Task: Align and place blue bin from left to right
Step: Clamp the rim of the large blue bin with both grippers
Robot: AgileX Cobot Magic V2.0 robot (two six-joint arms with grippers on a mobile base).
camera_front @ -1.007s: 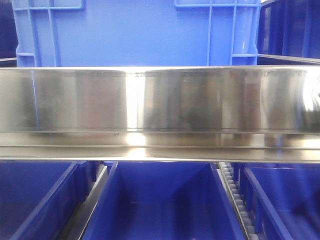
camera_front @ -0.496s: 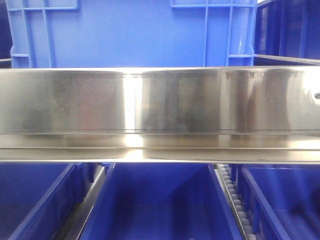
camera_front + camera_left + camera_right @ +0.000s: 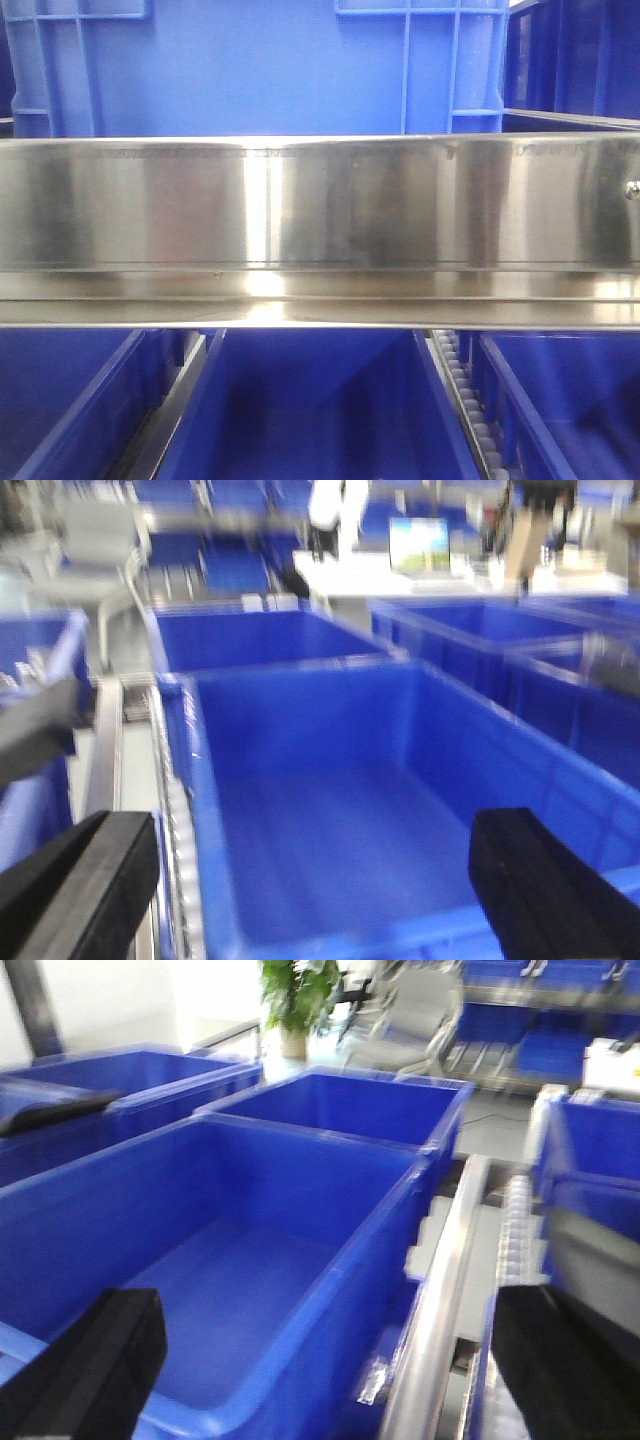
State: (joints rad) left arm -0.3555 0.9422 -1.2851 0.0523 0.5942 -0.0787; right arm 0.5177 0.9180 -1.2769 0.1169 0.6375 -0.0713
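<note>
The blue bin [image 3: 250, 65], a lighter blue crate with raised rib frames at its corners, stands on the upper level behind the steel rail [image 3: 320, 200]; only its lower wall shows. It does not appear in the wrist views. My left gripper [image 3: 315, 880] is open, its black fingers [image 3: 85, 880] spread over an empty dark blue bin [image 3: 330, 810]. My right gripper [image 3: 330, 1360] is open too, straddling the right rim of another empty dark blue bin [image 3: 230, 1260] and a metal rail [image 3: 440, 1300]. Neither gripper holds anything.
Below the steel rail lie three dark blue bins [image 3: 310, 400] side by side, split by roller tracks [image 3: 465, 400]. More dark blue bins [image 3: 350, 1105] fill the rows behind. A desk with a laptop [image 3: 420, 545], chairs and a plant [image 3: 295, 1000] stand further off.
In the front view the blue bin and the lower bins have slid slightly left in the picture across the three frames. The steel rail has shifted slightly left and down too.
</note>
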